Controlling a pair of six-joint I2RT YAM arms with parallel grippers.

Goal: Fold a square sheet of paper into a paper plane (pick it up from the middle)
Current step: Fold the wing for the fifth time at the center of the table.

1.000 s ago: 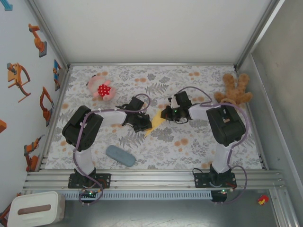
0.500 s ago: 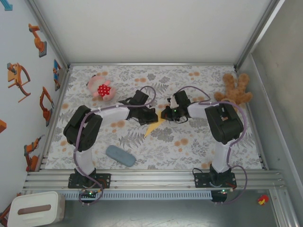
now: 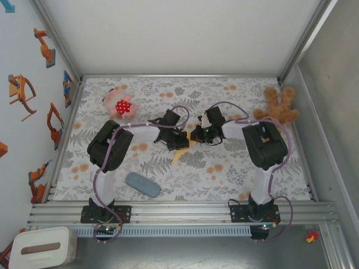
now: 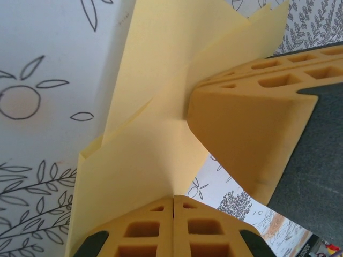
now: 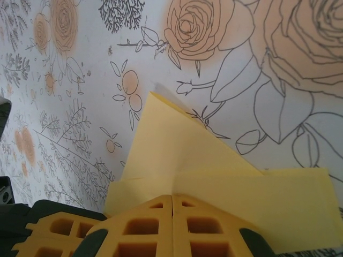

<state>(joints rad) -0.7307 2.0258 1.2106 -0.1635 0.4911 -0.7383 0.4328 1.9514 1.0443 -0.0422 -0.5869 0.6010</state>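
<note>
My left hand (image 4: 174,202) is shut tight. Its two yellow fingers (image 4: 142,230) press together and slide along the yellow sheet of paper (image 4: 144,144). The paper lies under the fingers in folded layers with creases in it. My right hand (image 4: 198,96) comes in from the side and holds the same paper just beside my left hand.

In the right wrist view, my right hand (image 5: 172,199) is shut too and grips the sheet of paper (image 5: 177,155). A pointed flap sticks out past the fingers, over the flowery cloth.

From above, the left hand (image 3: 178,139) and right hand (image 3: 197,135) meet close together at about the middle of the worktop (image 3: 224,174). A yellow tip of the paper (image 3: 180,151) pokes out toward the near edge.

A brown teddy bear (image 3: 276,105) sits in the far right corner. A pink soft toy (image 3: 119,105) is in the far left corner. A grey-blue pad (image 3: 142,184) lies by the near edge, on the left side.
</note>
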